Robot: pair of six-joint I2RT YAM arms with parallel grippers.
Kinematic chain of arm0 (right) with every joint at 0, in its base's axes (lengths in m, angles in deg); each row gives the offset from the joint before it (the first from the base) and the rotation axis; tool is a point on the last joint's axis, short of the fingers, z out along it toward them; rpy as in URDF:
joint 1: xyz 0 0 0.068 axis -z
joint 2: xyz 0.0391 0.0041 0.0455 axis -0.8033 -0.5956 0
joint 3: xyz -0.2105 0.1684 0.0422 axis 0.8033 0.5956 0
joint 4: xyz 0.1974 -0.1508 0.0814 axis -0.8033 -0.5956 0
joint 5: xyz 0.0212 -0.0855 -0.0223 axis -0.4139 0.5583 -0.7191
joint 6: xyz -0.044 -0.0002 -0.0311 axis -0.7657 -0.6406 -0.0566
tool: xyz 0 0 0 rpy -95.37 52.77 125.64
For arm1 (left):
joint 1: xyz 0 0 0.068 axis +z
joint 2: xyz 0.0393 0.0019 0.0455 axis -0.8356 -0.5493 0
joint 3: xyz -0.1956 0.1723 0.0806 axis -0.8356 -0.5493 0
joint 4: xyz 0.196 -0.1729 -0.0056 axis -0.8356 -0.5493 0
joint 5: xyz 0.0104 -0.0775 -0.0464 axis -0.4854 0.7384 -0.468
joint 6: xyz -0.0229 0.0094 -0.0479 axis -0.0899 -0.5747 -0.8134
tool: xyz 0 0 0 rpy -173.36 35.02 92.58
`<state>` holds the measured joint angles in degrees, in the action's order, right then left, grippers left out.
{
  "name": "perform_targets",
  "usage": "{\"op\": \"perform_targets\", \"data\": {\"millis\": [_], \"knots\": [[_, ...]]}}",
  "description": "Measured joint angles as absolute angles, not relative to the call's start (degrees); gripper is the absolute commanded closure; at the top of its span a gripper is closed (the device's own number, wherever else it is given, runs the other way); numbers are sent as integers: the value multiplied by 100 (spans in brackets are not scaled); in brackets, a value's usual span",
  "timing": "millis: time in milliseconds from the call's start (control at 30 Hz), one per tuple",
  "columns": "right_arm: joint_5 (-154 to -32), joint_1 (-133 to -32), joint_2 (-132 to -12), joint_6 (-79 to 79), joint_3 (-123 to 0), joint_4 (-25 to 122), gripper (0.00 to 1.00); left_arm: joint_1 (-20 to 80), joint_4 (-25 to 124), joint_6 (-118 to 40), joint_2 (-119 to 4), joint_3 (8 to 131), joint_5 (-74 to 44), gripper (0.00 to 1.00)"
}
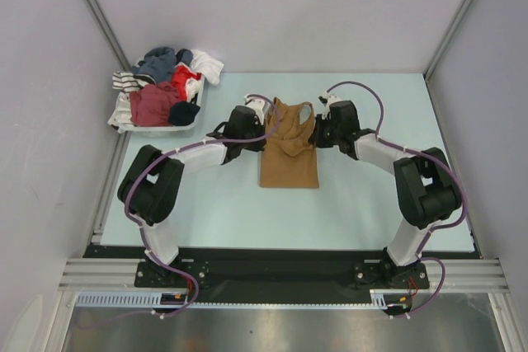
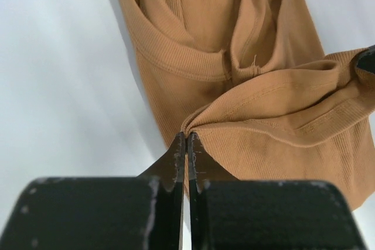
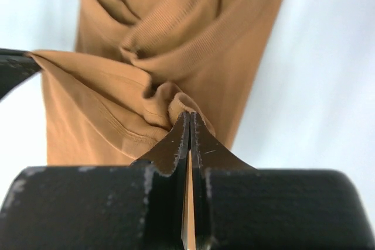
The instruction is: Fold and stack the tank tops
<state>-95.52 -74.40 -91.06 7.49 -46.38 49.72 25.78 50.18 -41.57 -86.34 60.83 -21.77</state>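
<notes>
Tan ribbed cotton: one top (image 1: pixel 289 158), at the centre of the table (image 1: pixel 371 204), hem toward 6 o'clock and lying flat, strap end toward 12 o'clock and bunched. Left gripper (image 2: pixel 186 139): at the top's 10 o'clock corner, fingers closed on a small pinch of seamed edge. Right gripper (image 3: pixel 189 118): at the 2 o'clock corner, fingers likewise closed on a nub of gathered cloth. Between the two pinches the fabric runs as a raised ridge, with the straps twisted and lapped over one another behind it. Maroon top (image 1: pixel 153 105): in the tray (image 1: pixel 165 131) at the table's 10 o'clock, among mixed clothes, not yet handled. Stage, as judged: still straightening the top, before the first fold. Hazards, as judged: (1) each bite is shallow and near the very tip of the jaws, so a quick lift or an outward pull could let the cloth slip free on one side; (2) whether each pinch holds both layers cannot be told, and a single layer would open the garment instead of straightening it; (3) the tangled straps may be folded in, leaving a lump that would unsettle the stack; (4) unequal travel of the two arms would skew the top; (5) the hem, free on the smooth table, may drag toward 6 o'clock.
</notes>
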Motion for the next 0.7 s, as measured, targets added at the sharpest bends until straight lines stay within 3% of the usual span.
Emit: {"op": "perform_targets", "data": {"millis": [700], "knots": [[-9349,-7457,-8880,725,-4919,4716,100,2498,4474,-3903,-8444,6540,-2463,100]]}}
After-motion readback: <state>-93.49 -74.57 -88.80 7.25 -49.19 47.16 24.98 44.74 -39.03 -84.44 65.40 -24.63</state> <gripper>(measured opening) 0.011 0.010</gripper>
